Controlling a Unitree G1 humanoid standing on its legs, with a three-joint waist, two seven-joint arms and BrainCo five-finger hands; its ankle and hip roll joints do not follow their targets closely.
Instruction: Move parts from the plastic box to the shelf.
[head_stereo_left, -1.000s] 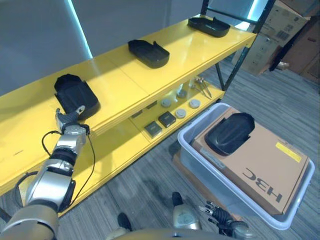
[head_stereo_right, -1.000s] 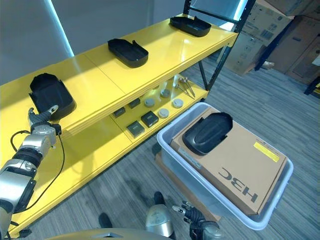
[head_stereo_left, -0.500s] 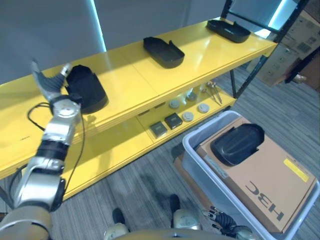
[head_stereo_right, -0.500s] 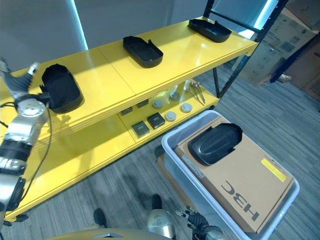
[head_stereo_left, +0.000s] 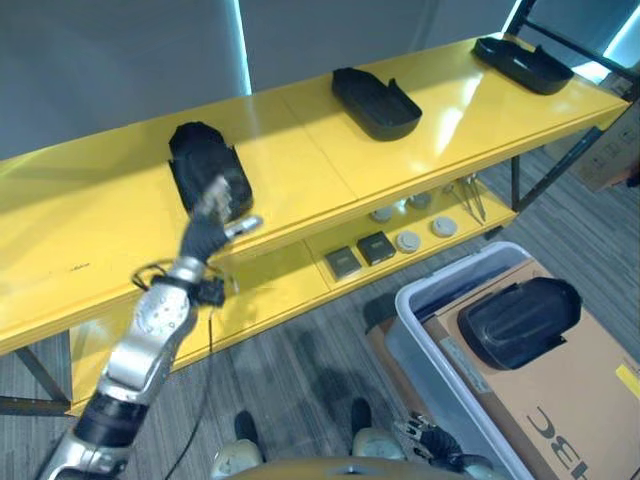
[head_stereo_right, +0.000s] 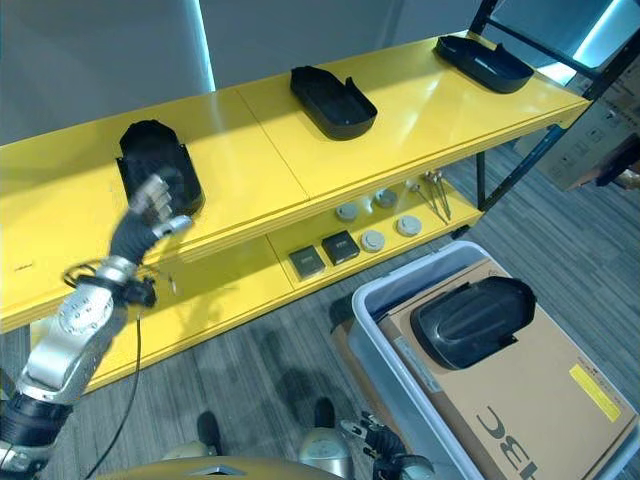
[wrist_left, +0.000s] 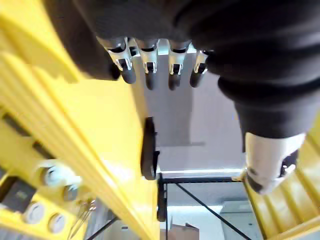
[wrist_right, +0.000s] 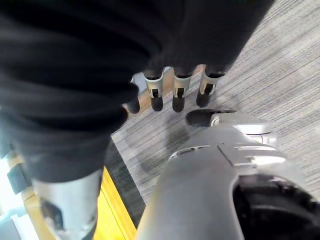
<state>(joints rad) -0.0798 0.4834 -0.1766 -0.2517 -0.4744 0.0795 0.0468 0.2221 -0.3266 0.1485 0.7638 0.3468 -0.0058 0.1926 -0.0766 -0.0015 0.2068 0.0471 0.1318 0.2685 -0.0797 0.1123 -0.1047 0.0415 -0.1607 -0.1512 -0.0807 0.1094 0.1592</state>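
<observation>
- Now one black part (head_stereo_left: 519, 321) is seen lying on a brown cardboard box (head_stereo_left: 590, 400), and that box sits inside the grey plastic box (head_stereo_left: 420, 330) on the floor. It is likely the next part to be moved, since it is on top and easy to reach.
- Three black parts are already laid on the top board of the yellow shelf (head_stereo_left: 300, 170): the near part (head_stereo_left: 208, 180), the middle part (head_stereo_left: 376, 102) and the far part (head_stereo_left: 522, 64). They are kept well apart in a row, so each one has its own room.
- The left hand (head_stereo_left: 212, 222) is held up at the front edge of the shelf, just before the near part. Its fingers (wrist_left: 147, 67) are seen straight and spread in the left wrist view, with nothing held in them. The near part seems to have been let go there.
- The right hand (wrist_right: 170, 97) is hung low, over the grey carpet floor (head_stereo_left: 300, 370). Its fingers are loose and nothing is held.
- Small round things and small dark square things (head_stereo_left: 376, 247) are kept on the lower board of the shelf, so the top board is left free for the big parts.
- The job is judged as partly done: one part is left in the plastic box.
</observation>
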